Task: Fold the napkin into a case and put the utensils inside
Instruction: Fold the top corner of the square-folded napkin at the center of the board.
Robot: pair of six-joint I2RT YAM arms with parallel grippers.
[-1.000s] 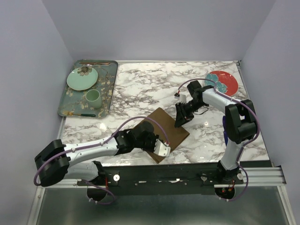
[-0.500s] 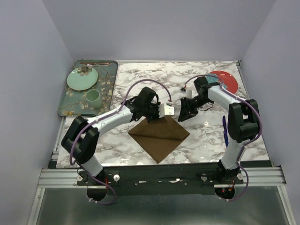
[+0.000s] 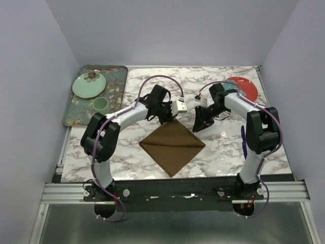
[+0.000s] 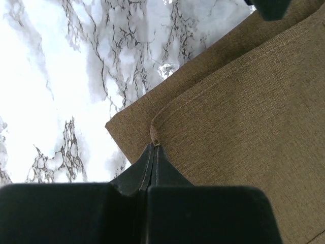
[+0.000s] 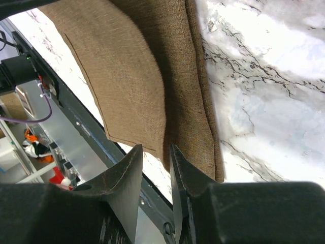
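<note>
Pinching napkin (image 4: 244, 101) corner: left pincer (image 4: 154, 147), clamped together | right pincer (image 5: 155, 152): narrowly apart above napkin edge

No readable text, label, brand name, number or sign anywhere, in any of the three views.
</note>
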